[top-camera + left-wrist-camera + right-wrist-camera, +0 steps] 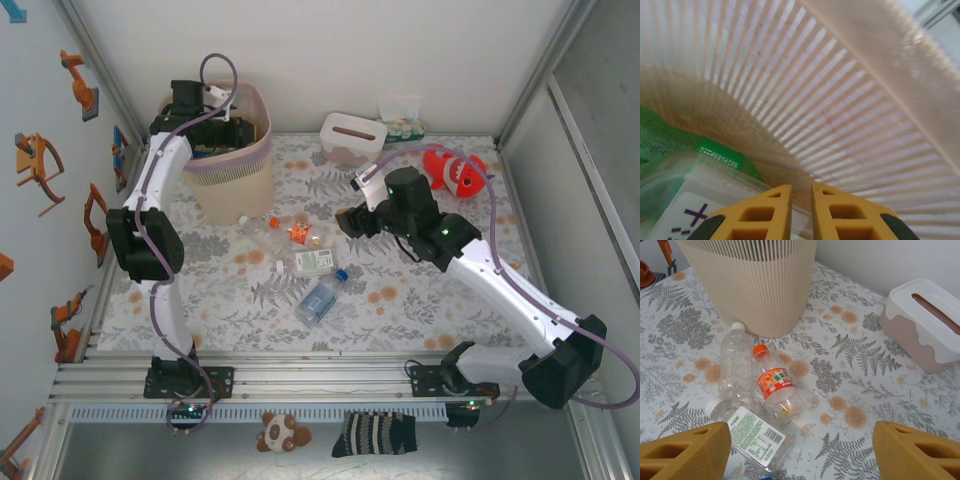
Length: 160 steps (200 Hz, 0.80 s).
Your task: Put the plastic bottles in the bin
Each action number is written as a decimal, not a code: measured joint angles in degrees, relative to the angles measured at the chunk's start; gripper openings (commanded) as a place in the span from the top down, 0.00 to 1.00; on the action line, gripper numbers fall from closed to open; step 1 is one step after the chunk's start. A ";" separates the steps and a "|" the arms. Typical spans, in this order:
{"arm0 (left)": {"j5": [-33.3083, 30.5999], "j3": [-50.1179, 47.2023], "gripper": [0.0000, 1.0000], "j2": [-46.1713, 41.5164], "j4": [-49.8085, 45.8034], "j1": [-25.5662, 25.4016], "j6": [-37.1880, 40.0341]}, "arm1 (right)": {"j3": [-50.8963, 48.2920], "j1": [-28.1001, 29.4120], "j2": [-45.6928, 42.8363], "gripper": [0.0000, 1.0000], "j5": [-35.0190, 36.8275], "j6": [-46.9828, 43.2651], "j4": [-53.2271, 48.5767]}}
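The beige ribbed bin (236,186) with a pink liner stands at the back left. My left gripper (222,120) hangs inside its mouth. In the left wrist view the yellow fingers (774,212) stand almost together, with nothing between them, in front of the bin's wall (830,100). Below them lie a green bottle (660,145) and a white-labelled bottle (687,212). My right gripper (350,221) hovers wide open over loose bottles on the table: a clear one (735,362), an orange-labelled one (775,382) and a green-labelled one (752,435). A blue-labelled bottle (318,300) lies nearer.
A white and pink tissue box (352,138) sits at the back centre, also in the right wrist view (925,322). A red shark plush (455,172) lies at the back right. A green and white soft packet lies to the right of the box. The floral tablecloth (420,300) is bare to the right.
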 measured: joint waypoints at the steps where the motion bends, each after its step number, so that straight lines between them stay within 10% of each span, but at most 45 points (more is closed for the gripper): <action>1: 0.00 -0.02 0.80 -0.09 0.00 0.00 0.00 | 0.00 0.00 0.00 0.26 0.00 -0.02 0.00; 160: -5.60 -16.81 0.57 -26.84 -0.55 -8.74 -1.97 | -0.68 0.00 6.03 0.29 0.85 31.78 -2.91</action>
